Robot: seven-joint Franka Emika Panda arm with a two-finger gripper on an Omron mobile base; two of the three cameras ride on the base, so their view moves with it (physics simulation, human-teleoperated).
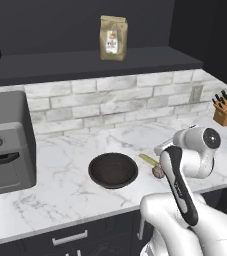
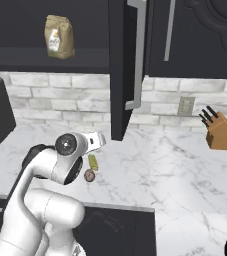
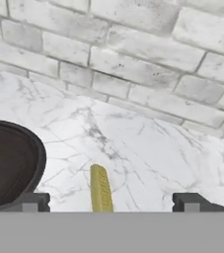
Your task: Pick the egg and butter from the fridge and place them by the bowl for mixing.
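You see the tool (image 3: 111, 201) spread open, gripping nothing, above the butter (image 3: 100, 189); the egg (image 1: 158, 171) lies beside the bowl (image 1: 113, 170) on the counter (image 1: 60, 185).

No legible text, brand, number or sign found. Pale label with an orange mark noted on the front of the tan paper bag (image 1: 113, 38) standing on the shelf (image 1: 85, 64); print there too small and blurred to read. No markings made out on the butter (image 3: 100, 189)
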